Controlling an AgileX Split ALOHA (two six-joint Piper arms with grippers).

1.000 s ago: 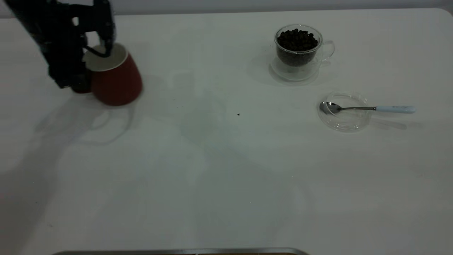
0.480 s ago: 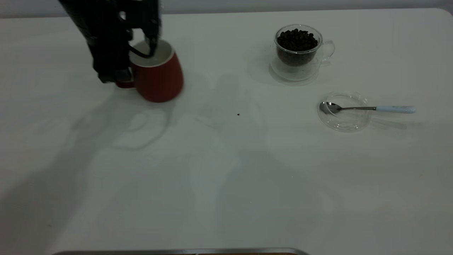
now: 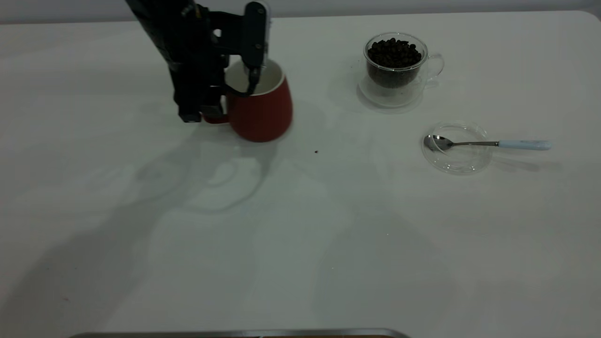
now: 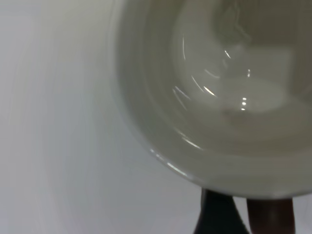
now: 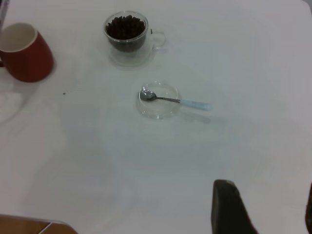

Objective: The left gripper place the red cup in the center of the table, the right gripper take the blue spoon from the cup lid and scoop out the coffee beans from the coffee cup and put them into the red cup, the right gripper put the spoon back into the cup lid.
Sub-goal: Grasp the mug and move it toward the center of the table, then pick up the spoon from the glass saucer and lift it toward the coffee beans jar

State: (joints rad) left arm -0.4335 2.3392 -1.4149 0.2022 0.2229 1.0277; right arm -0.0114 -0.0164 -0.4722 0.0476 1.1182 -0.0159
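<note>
The red cup [image 3: 263, 110] is left of the table [image 3: 300, 244] centre, slightly tilted, its white inside filling the left wrist view [image 4: 229, 97]. My left gripper [image 3: 232, 91] is shut on its rim by the handle, one finger [image 3: 254, 56] inside and one finger [image 4: 214, 217] outside. I cannot tell whether the cup touches the table. The coffee cup [image 3: 399, 77] with coffee beans [image 3: 393, 52] stands at the far right. The blue spoon [image 3: 488, 143] rests with its bowl in the cup lid [image 3: 458, 162]. My right gripper [image 5: 268, 209] hangs open, well short of the spoon [image 5: 175, 100].
One stray bean [image 3: 316, 151] lies on the table right of the red cup. A metal strip [image 3: 235, 334] runs along the near edge. The table's rounded corner [image 3: 592, 16] is at the far right. The right wrist view shows the table edge [image 5: 29, 219].
My left gripper has carried the red cup to the right, from the far left of the table toward the centre, and the cup now sits more upright. The spoon, lid and coffee cup stayed put.
</note>
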